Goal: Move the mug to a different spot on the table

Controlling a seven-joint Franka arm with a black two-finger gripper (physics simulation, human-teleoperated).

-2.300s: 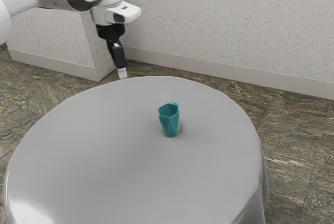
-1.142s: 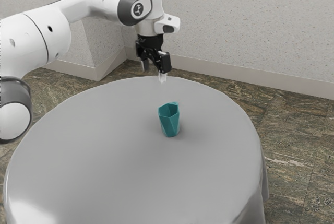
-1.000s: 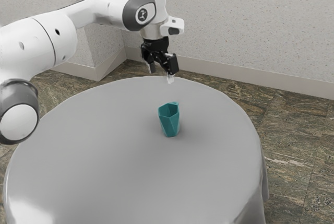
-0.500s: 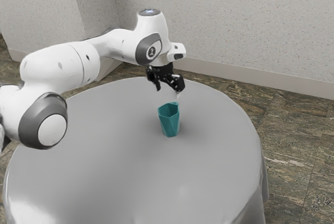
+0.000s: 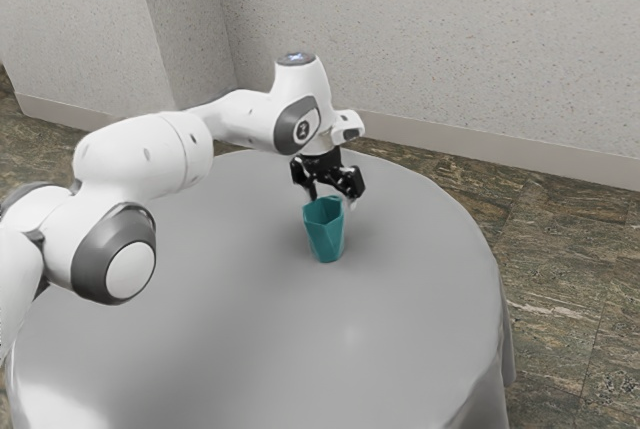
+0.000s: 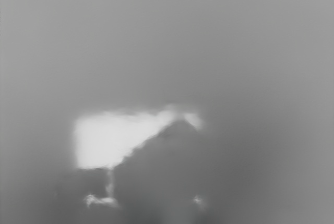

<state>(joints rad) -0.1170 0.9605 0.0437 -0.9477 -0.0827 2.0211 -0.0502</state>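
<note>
Exterior view: one white robot arm [image 5: 150,164] enters from the exterior view's left and bends down over one round worktop [image 5: 200,349] draped in a plain grey cloth that hangs over its edge. One mug [image 5: 325,234], teal with a faceted wall, stands upright on the worktop, a little toward the far side and slightly toward the exterior view's right of the middle. One black claw [image 5: 332,199] hangs directly over the mug, its tips at the level of the rim. The claw is spread, one finger at the rim's far-left part and the other, with a pale tip, at the rim's right side; it is not pinching the mug. The mug's base rests on the cloth. Two dark grey round caps show on the arm's joints, a large one [image 5: 112,254] near the exterior view's left edge and a smaller one [image 5: 300,129] just above the claw. The smaller cap carries one small white mark, too small to read. Behind the worktop run one speckled pale wall [image 5: 480,39] with a light baseboard [image 5: 520,154] and a floor [image 5: 570,279] of mottled brown-green stone. Wrist view: a blurred grey field with one pale patch [image 6: 104,143] and one darker angled shape [image 6: 167,172] beside it; what these are cannot be told.
</note>
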